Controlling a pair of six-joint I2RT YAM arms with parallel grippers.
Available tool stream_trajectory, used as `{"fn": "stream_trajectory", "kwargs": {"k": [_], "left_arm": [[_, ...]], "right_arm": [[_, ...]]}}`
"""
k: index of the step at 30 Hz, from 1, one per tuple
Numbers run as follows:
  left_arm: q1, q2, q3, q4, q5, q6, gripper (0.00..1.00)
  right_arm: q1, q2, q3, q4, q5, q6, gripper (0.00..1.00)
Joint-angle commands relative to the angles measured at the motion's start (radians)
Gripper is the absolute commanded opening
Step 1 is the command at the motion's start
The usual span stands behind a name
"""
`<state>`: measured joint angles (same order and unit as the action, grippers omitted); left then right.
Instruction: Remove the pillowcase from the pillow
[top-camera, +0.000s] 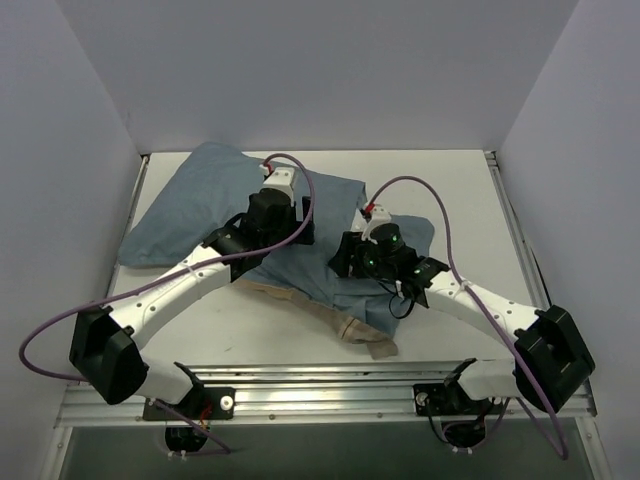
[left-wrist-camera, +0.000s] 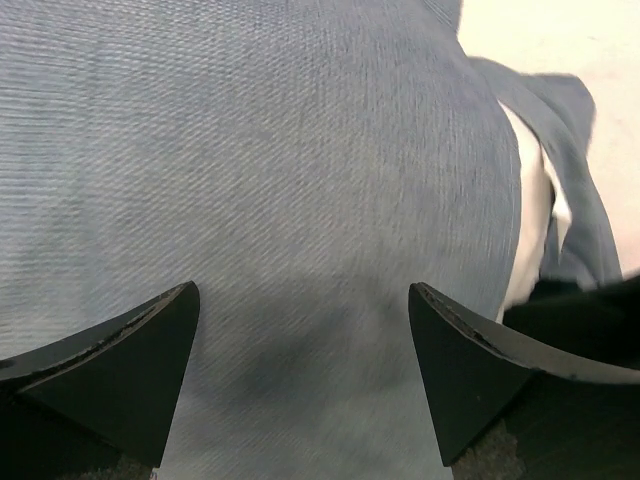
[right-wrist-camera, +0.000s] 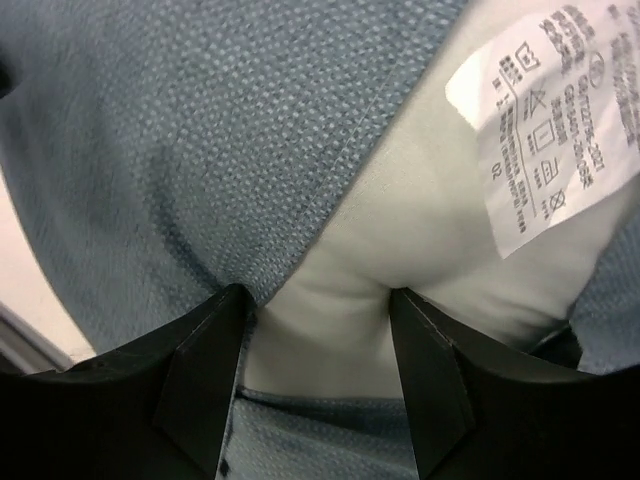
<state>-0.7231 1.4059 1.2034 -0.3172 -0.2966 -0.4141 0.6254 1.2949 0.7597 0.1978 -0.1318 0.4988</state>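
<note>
Your left tool (left-wrist-camera: 302, 287) hangs released just above the pillowcase (left-wrist-camera: 250, 150); your right tool (right-wrist-camera: 317, 292) pinches the pillow (right-wrist-camera: 400, 230).

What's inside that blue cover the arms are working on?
A white pillow shows at the blue cover's opening, with a printed care label, pinched between the right arm's jaws. The rest of it is hidden under the fabric.

- The left arm (top-camera: 170, 285) stretches forward and inward from its base, wrist tipped downward.
- The left gripper (left-wrist-camera: 300, 300) has its two black fingers (left-wrist-camera: 140, 370) spread wide.
- The right arm (top-camera: 480, 305) reaches forward and leftward, forearm low.
- The right gripper (right-wrist-camera: 318, 300) pinches a bulging fold of the pillow (right-wrist-camera: 400, 200) between its fingers (right-wrist-camera: 205, 370).
</note>
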Motion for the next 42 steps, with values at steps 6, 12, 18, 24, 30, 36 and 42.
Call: {"fn": "stream_trajectory", "kwargs": {"k": [6,12,18,24,30,36,42], "left_arm": [[0.151,0.125,-0.019,0.003,-0.057,-0.168,0.94],[0.261,0.199,-0.041,0.075,-0.007,-0.239,0.94],[0.274,0.248,-0.018,0.095,-0.003,-0.261,0.94],[0.268,0.161,-0.047,0.116,0.046,-0.197,0.94],[0.174,-0.048,-0.119,0.179,0.108,0.023,0.94],[-0.027,-0.102,-0.091,0.138,0.031,0.267,0.94],[-0.124,-0.067,-0.084,0.115,-0.050,0.360,0.94]], "right_arm": [[0.192,0.001,-0.031,-0.015,-0.020,0.067,0.55],[0.335,0.021,-0.039,-0.098,-0.051,0.041,0.55],[0.439,0.067,0.013,-0.168,-0.184,-0.084,0.54],[0.383,-0.032,0.093,-0.264,0.024,-0.100,0.56],[0.166,-0.112,0.128,-0.311,0.293,-0.066,0.68],[-0.041,-0.052,0.112,-0.144,0.152,-0.048,0.68],[-0.069,0.055,0.121,-0.011,0.063,-0.040,0.67]]}}
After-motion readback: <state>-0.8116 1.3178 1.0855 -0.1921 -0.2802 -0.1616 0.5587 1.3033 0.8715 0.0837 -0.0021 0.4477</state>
